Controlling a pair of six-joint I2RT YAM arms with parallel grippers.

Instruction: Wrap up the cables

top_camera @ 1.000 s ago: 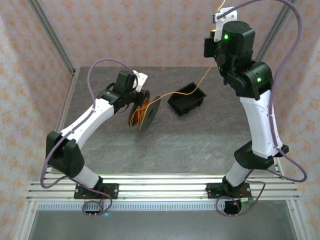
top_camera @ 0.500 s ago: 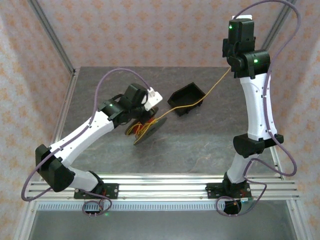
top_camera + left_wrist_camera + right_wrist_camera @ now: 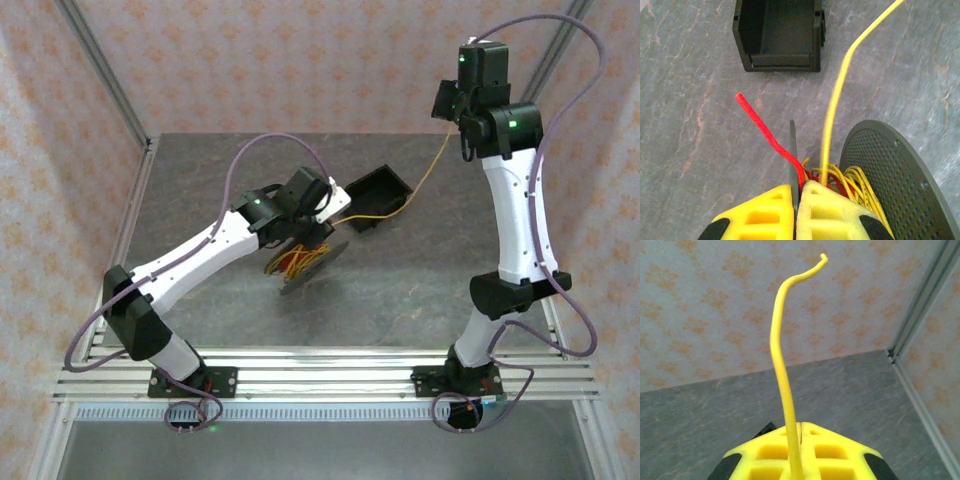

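Note:
A dark grey perforated spool (image 3: 312, 268) carries loose yellow and red cable coils (image 3: 290, 262). My left gripper (image 3: 305, 238) is shut on the spool's thin flange, whose edge sits between the yellow fingers (image 3: 765, 215) of the left gripper (image 3: 797, 187). A red wire end (image 3: 762, 125) sticks out beside the flange, away from the spool's far disc (image 3: 890, 170). A yellow cable (image 3: 425, 170) runs from the coils past the box up to my raised right gripper (image 3: 450, 118). The right gripper (image 3: 801, 425) is shut on that yellow cable (image 3: 780, 340), whose free end curls above it.
An open black box (image 3: 378, 195) lies tilted on the grey table (image 3: 420, 280) just right of the spool; the black box (image 3: 780, 35) is ahead of the left fingers. Patterned walls and metal frame posts (image 3: 100, 70) enclose the back and sides.
The left arm has carried the spool rightward and nearer, tilting it. The right arm shifted slightly right, its gripper coming down with the yellow cable.

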